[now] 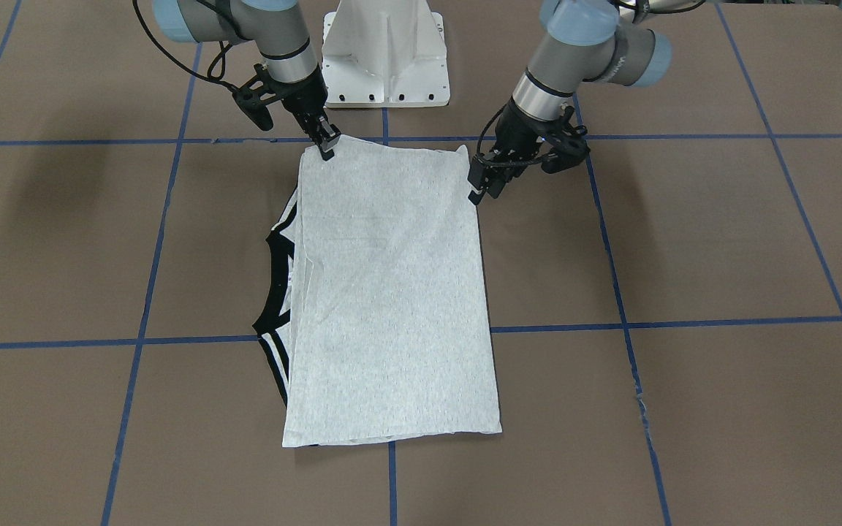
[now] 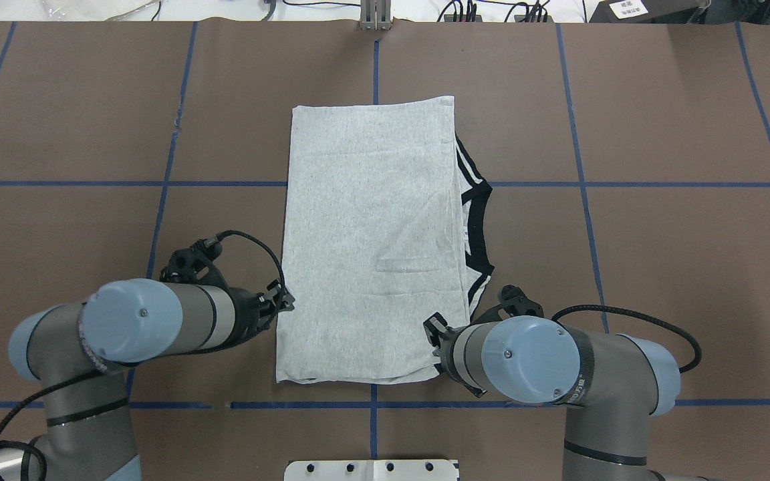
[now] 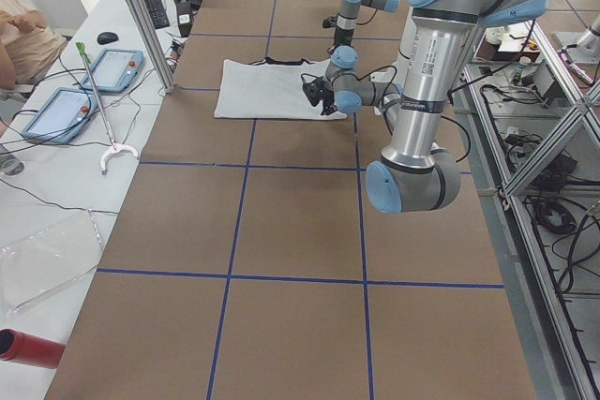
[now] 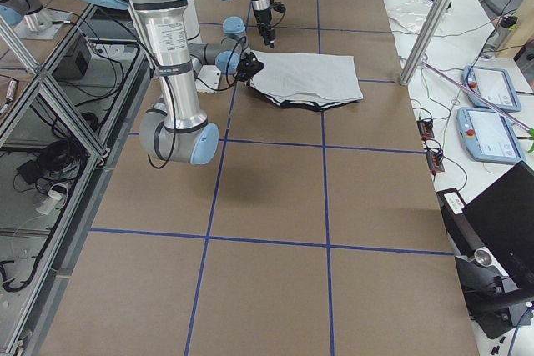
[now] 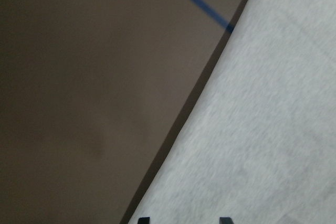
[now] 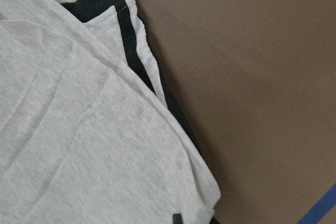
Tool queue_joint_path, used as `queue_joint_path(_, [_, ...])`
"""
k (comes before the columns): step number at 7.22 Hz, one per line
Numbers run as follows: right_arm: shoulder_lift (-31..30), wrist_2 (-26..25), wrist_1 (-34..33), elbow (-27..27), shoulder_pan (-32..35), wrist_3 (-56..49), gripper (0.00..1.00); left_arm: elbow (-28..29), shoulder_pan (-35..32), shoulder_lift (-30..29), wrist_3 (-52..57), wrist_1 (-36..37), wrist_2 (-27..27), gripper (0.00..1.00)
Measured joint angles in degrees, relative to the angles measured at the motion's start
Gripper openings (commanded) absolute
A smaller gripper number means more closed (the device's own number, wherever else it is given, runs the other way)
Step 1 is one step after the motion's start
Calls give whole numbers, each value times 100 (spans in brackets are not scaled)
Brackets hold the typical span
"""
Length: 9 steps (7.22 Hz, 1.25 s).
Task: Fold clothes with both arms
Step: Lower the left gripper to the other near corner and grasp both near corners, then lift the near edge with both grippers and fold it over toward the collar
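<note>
The clothes (image 1: 392,292) are one light grey T-shirt, folded into a long rectangle and lying flat on the brown table (image 2: 659,267). Its black neckband (image 2: 482,220) and black-and-white stripes stick out along the edge on my right. My right gripper (image 1: 328,151) sits on the near right corner, and in the right wrist view its tips (image 6: 177,217) meet as one on the grey cloth (image 6: 79,145). My left gripper (image 1: 476,193) is low at the near left edge. The left wrist view shows its two fingertips (image 5: 143,220) apart over the shirt's edge (image 5: 262,129).
The white pedestal base (image 1: 386,58) stands on my side of the shirt, between the arms. Blue tape lines (image 2: 625,184) grid the table. Beyond the far edge a side bench holds tablets (image 3: 112,67) and a person's arm (image 3: 19,39).
</note>
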Motion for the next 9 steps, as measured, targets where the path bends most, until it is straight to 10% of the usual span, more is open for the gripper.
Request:
queue_joint_path(2, [5,4,0,6,-1,-1,0,-11,361,37,-220,138,113,50])
queue_joint_path(5, [1,4,-4,65,7,0,0,-15,490,52,-287,184,120,0])
queue_joint_path(9, [-80,1,-2,128,5,37,0,-189,595,49,-279,354,74,0])
